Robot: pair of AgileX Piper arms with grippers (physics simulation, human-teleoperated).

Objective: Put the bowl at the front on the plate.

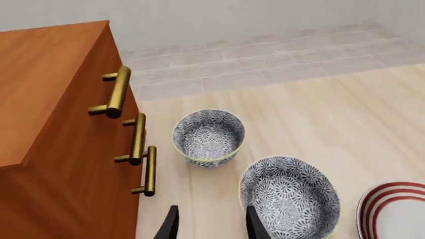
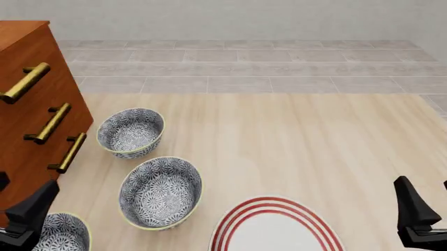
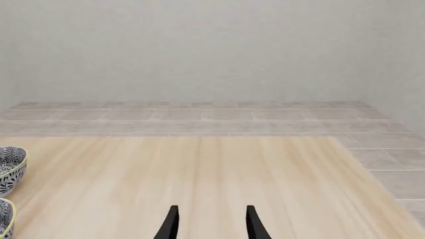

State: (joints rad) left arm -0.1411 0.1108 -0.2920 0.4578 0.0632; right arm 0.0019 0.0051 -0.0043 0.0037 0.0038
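Left gripper (image 2: 21, 222) not yet touching bowl (image 2: 63, 234)

Three bowls are set in a triangle along the table's (image 2: 293, 136) left side. The far bowl (image 2: 131, 132) sits just right of the cabinet (image 2: 31, 104). The middle bowl (image 2: 160, 192) lies nearer and slightly right. The bowl (image 2: 64, 232) at the front is cut off at the near left edge. The plate (image 2: 276, 230) lies near, right of the middle bowl, apart from it.
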